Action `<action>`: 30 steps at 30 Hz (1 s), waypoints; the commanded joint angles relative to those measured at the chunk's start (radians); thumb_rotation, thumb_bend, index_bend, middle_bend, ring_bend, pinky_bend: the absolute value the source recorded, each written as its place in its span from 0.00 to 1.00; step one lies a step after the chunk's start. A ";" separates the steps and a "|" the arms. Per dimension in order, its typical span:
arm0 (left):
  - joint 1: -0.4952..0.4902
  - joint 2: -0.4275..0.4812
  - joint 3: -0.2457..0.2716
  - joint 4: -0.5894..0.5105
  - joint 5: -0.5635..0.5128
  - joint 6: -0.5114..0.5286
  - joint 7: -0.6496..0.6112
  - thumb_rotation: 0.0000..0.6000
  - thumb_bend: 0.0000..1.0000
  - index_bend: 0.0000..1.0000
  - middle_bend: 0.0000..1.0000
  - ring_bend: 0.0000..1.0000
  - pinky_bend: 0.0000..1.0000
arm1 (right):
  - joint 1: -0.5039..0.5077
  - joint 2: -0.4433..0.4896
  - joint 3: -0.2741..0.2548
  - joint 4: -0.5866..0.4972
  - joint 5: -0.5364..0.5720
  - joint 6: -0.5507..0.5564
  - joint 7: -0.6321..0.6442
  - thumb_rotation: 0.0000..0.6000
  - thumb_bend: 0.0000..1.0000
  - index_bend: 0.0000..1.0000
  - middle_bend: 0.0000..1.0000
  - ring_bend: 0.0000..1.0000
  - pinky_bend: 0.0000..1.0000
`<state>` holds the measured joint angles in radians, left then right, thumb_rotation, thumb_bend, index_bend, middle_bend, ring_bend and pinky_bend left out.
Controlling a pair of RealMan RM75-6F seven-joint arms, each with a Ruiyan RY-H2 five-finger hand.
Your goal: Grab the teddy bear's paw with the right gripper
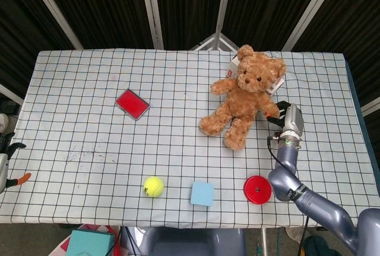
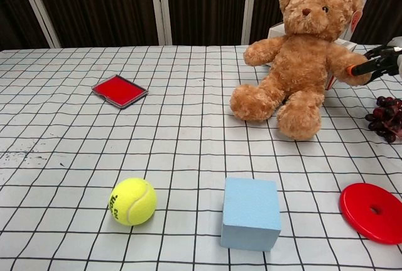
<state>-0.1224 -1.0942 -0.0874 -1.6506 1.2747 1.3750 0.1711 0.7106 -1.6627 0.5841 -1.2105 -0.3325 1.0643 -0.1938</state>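
Nearest the chest camera, a light blue block (image 2: 250, 213), a tennis ball (image 2: 132, 201) and a red disc (image 2: 373, 212) are being shown on the checked tablecloth (image 2: 188, 132). Farther back, a red tray (image 2: 119, 90), holding nothing, is being shown at left, and dark grapes (image 2: 384, 117) at right. At the far right, the teddy bear (image 2: 305, 58) is being seen seated upright, legs pointing toward the camera, against a white box (image 1: 235, 65). Its outstretched paw (image 2: 356, 75) is being pinched by the right hand (image 1: 286, 119). The left hand (image 1: 6, 161) is being shown at the left table edge; its fingers are open.
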 commanded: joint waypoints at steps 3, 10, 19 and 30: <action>0.000 0.000 0.000 -0.002 -0.002 0.001 0.001 1.00 0.20 0.30 0.07 0.02 0.19 | -0.015 -0.009 -0.014 0.018 0.016 -0.017 -0.006 1.00 0.56 0.71 0.52 0.48 0.07; -0.001 -0.001 0.000 -0.001 -0.005 -0.001 0.004 1.00 0.20 0.30 0.07 0.02 0.19 | -0.016 -0.021 -0.016 0.041 0.010 -0.039 -0.004 1.00 0.56 0.71 0.52 0.48 0.07; -0.004 -0.002 -0.001 0.001 -0.008 -0.005 0.006 1.00 0.20 0.30 0.07 0.02 0.19 | -0.014 -0.017 -0.008 0.007 -0.010 -0.013 -0.010 1.00 0.56 0.72 0.53 0.49 0.07; -0.002 0.000 -0.002 0.001 -0.012 -0.003 0.001 1.00 0.20 0.30 0.07 0.02 0.19 | -0.016 -0.034 -0.002 0.041 -0.016 -0.037 0.007 1.00 0.56 0.72 0.53 0.49 0.07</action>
<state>-0.1246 -1.0940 -0.0893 -1.6500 1.2635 1.3722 0.1723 0.6928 -1.6989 0.5762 -1.1643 -0.3423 1.0245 -0.1921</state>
